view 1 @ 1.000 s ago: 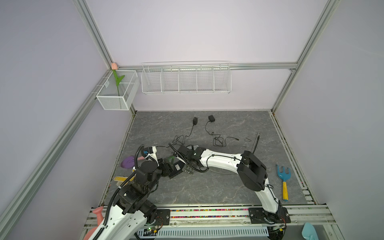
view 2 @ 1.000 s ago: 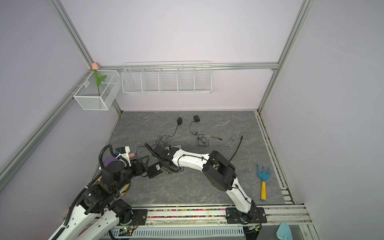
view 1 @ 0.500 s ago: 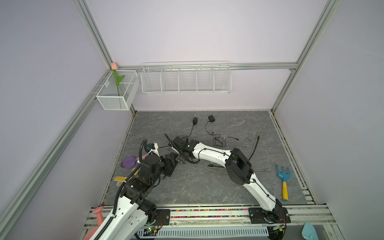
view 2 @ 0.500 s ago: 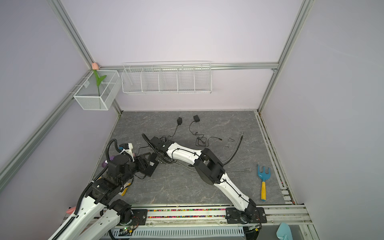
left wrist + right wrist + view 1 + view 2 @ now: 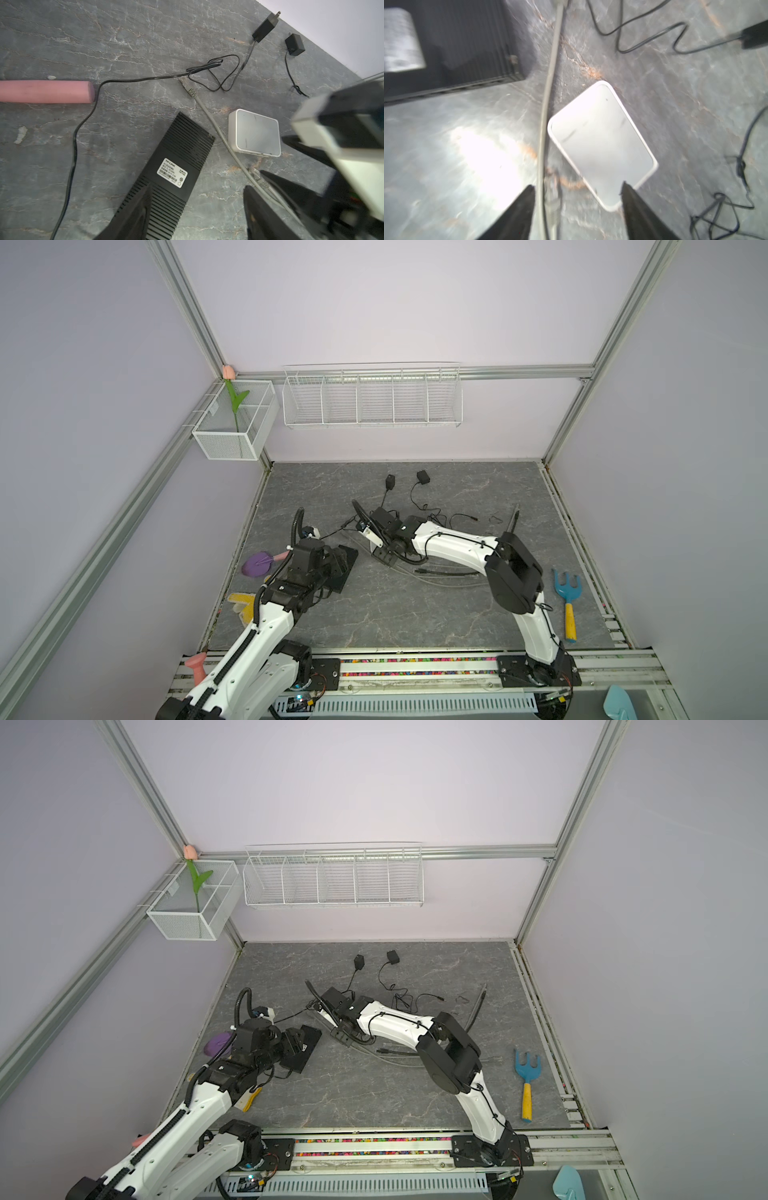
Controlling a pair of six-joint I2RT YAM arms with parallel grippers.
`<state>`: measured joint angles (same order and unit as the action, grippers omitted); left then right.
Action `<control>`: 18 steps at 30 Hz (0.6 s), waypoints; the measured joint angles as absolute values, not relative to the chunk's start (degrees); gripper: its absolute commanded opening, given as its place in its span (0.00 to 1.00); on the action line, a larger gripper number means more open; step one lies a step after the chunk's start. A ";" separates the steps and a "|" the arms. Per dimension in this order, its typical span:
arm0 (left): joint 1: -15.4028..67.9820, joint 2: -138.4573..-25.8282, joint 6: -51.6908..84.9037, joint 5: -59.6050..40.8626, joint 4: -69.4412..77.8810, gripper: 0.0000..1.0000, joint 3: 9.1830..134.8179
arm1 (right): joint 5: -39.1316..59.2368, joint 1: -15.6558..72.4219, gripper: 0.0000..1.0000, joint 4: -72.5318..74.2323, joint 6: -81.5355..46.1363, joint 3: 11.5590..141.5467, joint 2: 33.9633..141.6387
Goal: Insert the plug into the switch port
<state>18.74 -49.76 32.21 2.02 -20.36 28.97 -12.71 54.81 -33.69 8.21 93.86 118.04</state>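
In both top views, bare floor (image 5: 395, 614) lies lower centre. Both spread: right gripper (image 5: 577, 184) straddles the grey plug (image 5: 553, 198), left gripper (image 5: 197, 187) flanks the black ribbed switch (image 5: 176, 149).

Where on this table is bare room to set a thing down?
Bare: the front strip between the switch, the rake and the rail; the back left, between the adapters and the wall. Crowded: the middle, with cables and the white box.
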 measured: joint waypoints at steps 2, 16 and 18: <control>16.91 -50.74 32.03 1.15 -19.03 0.70 28.95 | -11.38 54.22 0.56 -32.47 8.36 91.22 115.00; 10.79 -54.72 31.14 -3.44 -14.96 0.69 28.91 | -3.09 53.80 0.48 -34.13 9.04 97.80 124.84; 10.41 -52.80 31.16 -3.53 -15.18 0.69 28.91 | -2.57 54.02 0.48 -34.81 9.02 100.29 126.37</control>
